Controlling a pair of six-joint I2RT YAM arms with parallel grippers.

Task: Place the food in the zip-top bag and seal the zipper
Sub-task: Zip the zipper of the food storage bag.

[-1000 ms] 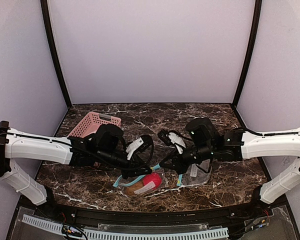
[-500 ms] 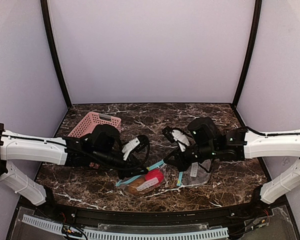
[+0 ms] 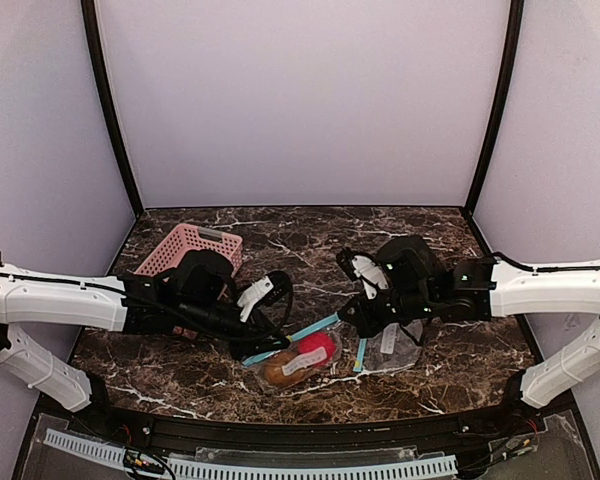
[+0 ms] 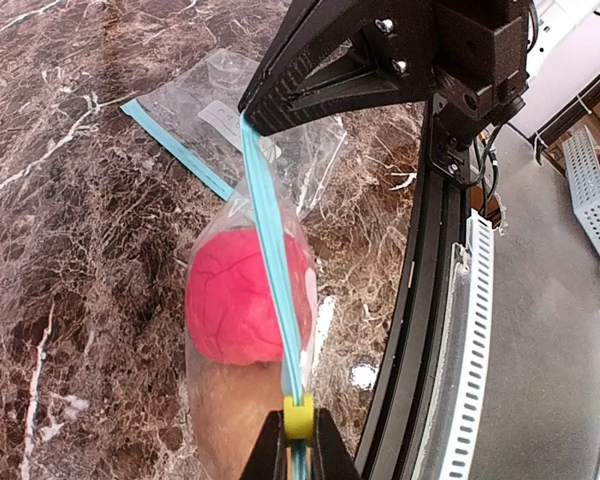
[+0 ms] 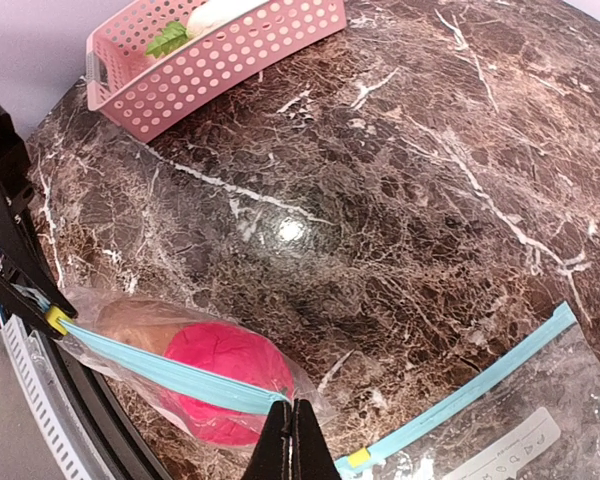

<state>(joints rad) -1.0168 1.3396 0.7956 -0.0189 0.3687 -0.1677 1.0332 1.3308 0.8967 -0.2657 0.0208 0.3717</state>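
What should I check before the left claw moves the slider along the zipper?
1. Left claw shut on the zipper at the yellow slider: ok.
2. Right claw shut on the zipper's other end: ok.
3. Zipper stretched straight between the claws: ok.
4. Red ball and bun inside the bag: ok.
5. All food in the bag: not ok; the green sprig and white piece lie in the pink basket.
6. Zipper sealed: not yet.
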